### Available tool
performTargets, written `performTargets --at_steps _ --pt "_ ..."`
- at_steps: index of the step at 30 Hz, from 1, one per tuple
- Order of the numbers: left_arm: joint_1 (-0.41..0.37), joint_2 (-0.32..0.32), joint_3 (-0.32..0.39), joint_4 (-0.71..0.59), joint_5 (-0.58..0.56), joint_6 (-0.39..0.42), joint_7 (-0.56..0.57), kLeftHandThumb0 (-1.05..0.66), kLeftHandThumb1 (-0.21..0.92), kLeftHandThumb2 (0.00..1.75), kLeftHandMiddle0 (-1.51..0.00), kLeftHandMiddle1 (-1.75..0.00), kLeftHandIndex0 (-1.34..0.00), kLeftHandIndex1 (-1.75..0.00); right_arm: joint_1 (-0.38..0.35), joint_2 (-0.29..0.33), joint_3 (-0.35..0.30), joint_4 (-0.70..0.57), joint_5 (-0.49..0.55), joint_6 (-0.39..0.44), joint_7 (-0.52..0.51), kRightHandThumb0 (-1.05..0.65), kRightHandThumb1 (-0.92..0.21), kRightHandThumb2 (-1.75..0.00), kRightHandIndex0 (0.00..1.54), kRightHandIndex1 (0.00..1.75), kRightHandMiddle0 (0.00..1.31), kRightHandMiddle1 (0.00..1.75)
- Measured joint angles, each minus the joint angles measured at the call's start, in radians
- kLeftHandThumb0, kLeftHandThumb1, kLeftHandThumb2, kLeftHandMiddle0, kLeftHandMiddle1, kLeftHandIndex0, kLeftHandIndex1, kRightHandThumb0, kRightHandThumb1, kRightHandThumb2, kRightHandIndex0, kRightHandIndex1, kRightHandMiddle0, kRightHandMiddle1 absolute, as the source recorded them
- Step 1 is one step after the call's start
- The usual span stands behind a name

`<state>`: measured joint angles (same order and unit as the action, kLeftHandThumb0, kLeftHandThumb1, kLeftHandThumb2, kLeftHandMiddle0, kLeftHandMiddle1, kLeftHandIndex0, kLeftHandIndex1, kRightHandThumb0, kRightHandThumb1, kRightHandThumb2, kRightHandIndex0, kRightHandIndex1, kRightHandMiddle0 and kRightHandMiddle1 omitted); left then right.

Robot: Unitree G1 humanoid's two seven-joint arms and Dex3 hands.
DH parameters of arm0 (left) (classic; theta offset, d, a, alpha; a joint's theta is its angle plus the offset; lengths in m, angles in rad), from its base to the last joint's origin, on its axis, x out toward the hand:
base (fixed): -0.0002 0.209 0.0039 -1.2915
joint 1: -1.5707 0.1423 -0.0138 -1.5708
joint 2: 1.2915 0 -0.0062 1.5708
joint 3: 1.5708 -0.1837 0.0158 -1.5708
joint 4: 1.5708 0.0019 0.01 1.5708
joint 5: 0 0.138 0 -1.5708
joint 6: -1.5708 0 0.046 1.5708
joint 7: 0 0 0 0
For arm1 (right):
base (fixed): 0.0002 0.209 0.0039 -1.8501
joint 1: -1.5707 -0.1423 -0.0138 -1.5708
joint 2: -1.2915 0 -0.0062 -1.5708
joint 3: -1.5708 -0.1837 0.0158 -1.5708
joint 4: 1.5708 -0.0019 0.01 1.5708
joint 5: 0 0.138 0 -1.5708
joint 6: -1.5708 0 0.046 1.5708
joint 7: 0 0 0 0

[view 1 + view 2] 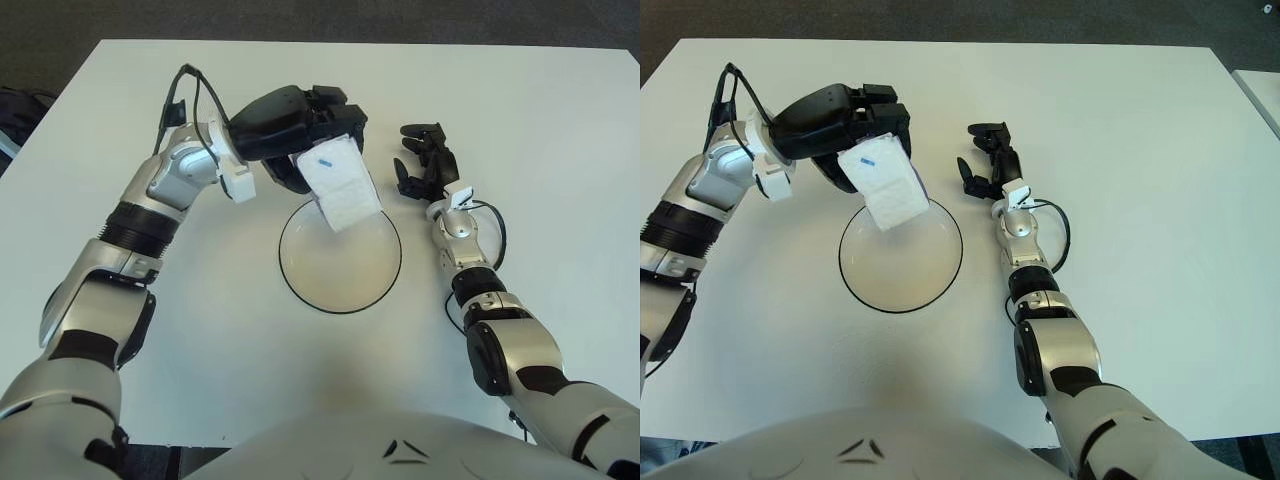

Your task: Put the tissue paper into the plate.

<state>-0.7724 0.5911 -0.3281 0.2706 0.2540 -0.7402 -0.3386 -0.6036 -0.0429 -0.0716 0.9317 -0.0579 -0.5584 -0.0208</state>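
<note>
A white tissue pack [340, 184] with a small blue mark hangs tilted from my left hand [315, 135], whose black fingers are shut on its top end. The pack's lower end hangs over the far rim of the plate [340, 290], a shallow clear round dish with a dark rim on the white table. I cannot tell whether the pack touches the plate. My right hand [424, 160] shows to the right of the plate's far edge, fingers spread and holding nothing.
The white table [550, 130] spreads around the plate on all sides. Its far edge borders dark floor. A dark object [15, 115] shows at the far left edge. A black cable [185, 85] loops above my left wrist.
</note>
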Motion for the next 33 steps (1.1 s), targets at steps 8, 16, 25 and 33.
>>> performTargets --at_steps 8,16,25,33 --pt "0.001 0.011 0.011 -0.029 0.007 -0.036 -0.031 0.00 0.09 1.57 -0.79 -1.72 -0.55 -1.75 0.000 0.000 0.000 0.000 0.000 0.000 -0.002 -0.41 -0.56 -0.88 0.32 0.86 0.10 1.26" --pt "0.002 0.021 0.018 -0.057 0.051 -0.064 -0.044 0.00 0.12 1.54 -0.77 -1.71 -0.53 -1.75 0.000 0.001 0.000 0.001 0.000 0.000 -0.002 -0.37 -0.56 -0.89 0.38 0.90 0.11 1.30" --pt "0.004 0.035 0.023 -0.069 0.125 -0.126 -0.043 0.00 0.13 1.53 -0.76 -1.71 -0.52 -1.75 0.000 0.002 -0.001 0.001 0.000 0.000 -0.002 -0.39 -0.55 -0.90 0.34 0.88 0.12 1.38" --pt "0.019 0.042 0.026 -0.079 0.152 -0.132 -0.043 -0.01 0.27 1.32 -0.67 -1.74 -0.50 -1.58 0.000 0.002 -0.001 0.001 0.000 0.000 -0.004 -0.39 -0.57 -0.88 0.33 0.87 0.10 1.40"
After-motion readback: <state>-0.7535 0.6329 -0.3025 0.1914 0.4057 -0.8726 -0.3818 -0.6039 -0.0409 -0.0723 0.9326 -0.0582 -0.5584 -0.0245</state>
